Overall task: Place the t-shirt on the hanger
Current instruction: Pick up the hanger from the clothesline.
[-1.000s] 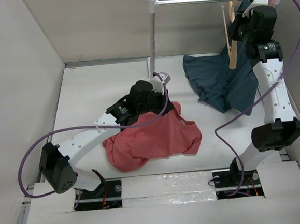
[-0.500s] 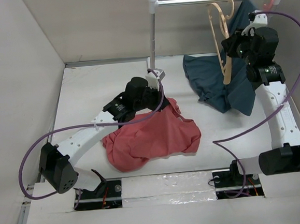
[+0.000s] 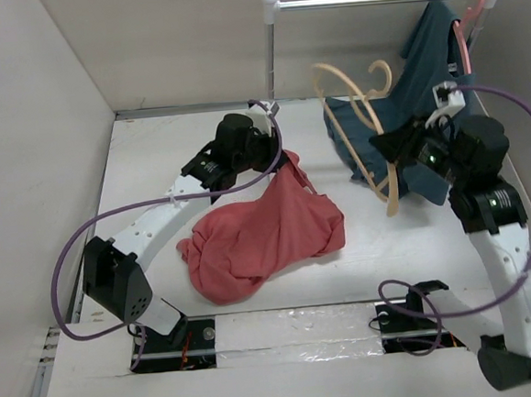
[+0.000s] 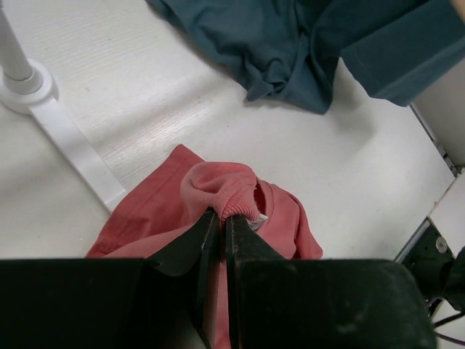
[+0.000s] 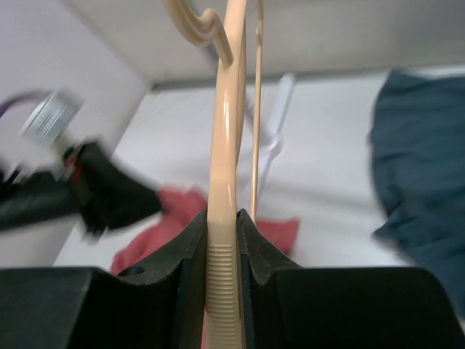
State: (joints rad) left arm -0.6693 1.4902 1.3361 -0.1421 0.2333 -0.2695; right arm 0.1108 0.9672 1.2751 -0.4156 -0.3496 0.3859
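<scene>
With the left gripper (image 4: 221, 216) pinching the red t-shirt (image 3: 268, 235) by its collar and the right gripper (image 5: 222, 218) clamped on the hanger (image 5: 227, 109) rising above it, the threading itself apparently remained.

I'm seeing glossy, smooth wood on the hanger (image 5: 225, 145), matt cloth on the red t-shirt (image 3: 260, 240), and a faintly grained surface (image 4: 145, 94).

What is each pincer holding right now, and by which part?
Left pincer pinches the red t-shirt at its ribbed collar edge; right pincer clamps the tan wooden hanger along one curved arm.
</scene>
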